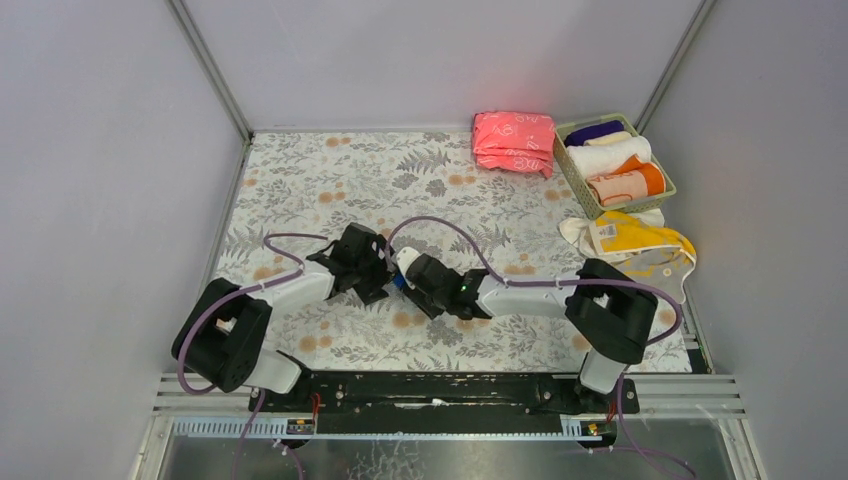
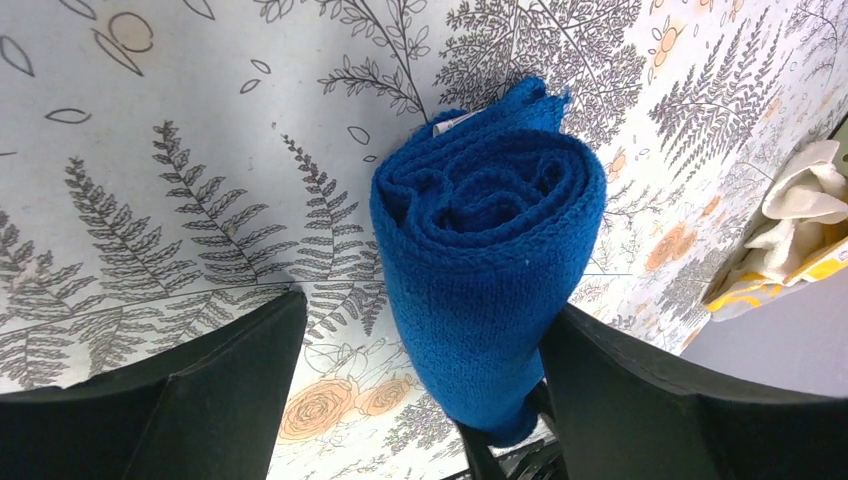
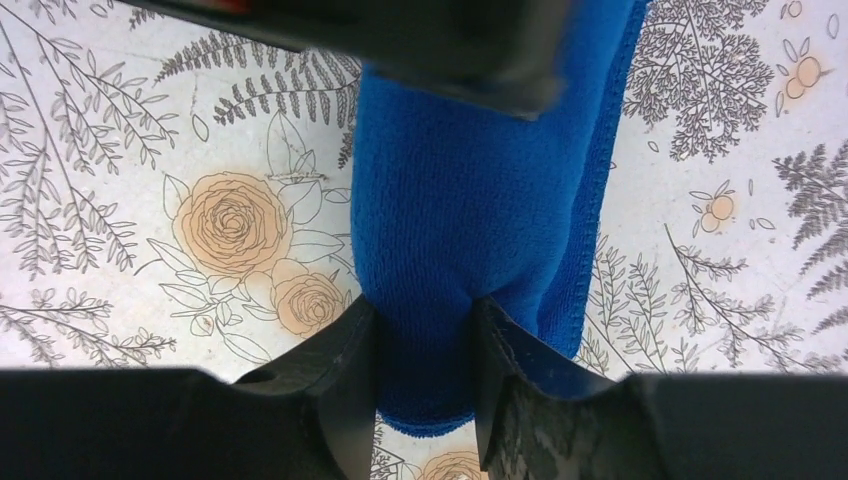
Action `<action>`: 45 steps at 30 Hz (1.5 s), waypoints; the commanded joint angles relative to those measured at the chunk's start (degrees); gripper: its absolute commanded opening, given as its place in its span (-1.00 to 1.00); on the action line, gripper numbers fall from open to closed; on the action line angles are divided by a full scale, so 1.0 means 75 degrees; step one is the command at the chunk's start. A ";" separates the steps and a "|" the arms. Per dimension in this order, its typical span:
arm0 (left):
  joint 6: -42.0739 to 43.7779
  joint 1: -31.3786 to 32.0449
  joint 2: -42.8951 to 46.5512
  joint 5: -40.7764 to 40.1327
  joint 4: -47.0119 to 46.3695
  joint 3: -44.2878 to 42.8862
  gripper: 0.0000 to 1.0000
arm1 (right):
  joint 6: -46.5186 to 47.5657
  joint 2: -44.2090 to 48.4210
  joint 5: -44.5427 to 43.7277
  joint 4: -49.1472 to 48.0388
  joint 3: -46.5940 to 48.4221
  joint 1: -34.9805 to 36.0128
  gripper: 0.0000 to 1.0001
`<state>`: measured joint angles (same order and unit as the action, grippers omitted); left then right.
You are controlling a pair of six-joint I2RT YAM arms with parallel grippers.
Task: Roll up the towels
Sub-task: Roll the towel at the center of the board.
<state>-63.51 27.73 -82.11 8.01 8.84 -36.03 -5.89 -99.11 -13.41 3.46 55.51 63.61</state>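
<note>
A royal blue towel (image 2: 490,250), rolled into a tight cylinder, stands off the flowered tabletop between both grippers in mid-table; in the top view only a sliver of the blue towel (image 1: 398,283) shows. My right gripper (image 3: 425,310) is shut on one end of the blue roll (image 3: 450,200), its fingers pressing in from both sides. My left gripper (image 2: 422,310) is open around the other end, and the roll leans against its right finger (image 2: 640,400). From above, the left gripper (image 1: 372,272) and right gripper (image 1: 408,275) meet nose to nose.
A folded pink stack (image 1: 513,142) lies at the back. A green basket (image 1: 577,182) at the back right holds rolled towels, white (image 1: 610,157) and orange (image 1: 632,182) among them. A yellow towel (image 1: 645,247) and a cream cloth (image 1: 582,232) lie loose in front of it.
</note>
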 commanded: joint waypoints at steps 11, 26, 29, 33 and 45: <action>0.0160 -0.0202 0.1285 -0.0253 0.1024 0.0141 0.85 | -0.1177 0.0219 0.5153 0.0003 -0.0665 -0.1782 -0.38; -0.0045 -0.0089 0.0218 0.0169 0.0299 0.0018 0.72 | -0.2344 -0.0440 0.6805 -0.1244 -0.1312 -0.2718 -0.39; -0.0064 -0.0087 0.0018 0.0102 0.0186 0.0006 0.70 | -0.2472 -0.0578 0.7030 -0.1499 -0.1429 -0.2805 -0.39; -0.0041 -0.0048 -0.0357 -0.0049 0.0149 -0.0124 0.65 | -0.2702 -0.0763 0.7136 -0.1803 -0.1730 -0.2952 -0.38; 0.0024 0.0207 -0.1203 -0.0325 0.0040 -0.0155 0.24 | -0.2958 -0.0792 0.7025 -0.2018 -0.1884 -0.3121 -0.33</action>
<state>-64.58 28.40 -87.20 9.21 7.11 -38.89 -28.45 -102.91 43.68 -18.94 44.40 40.07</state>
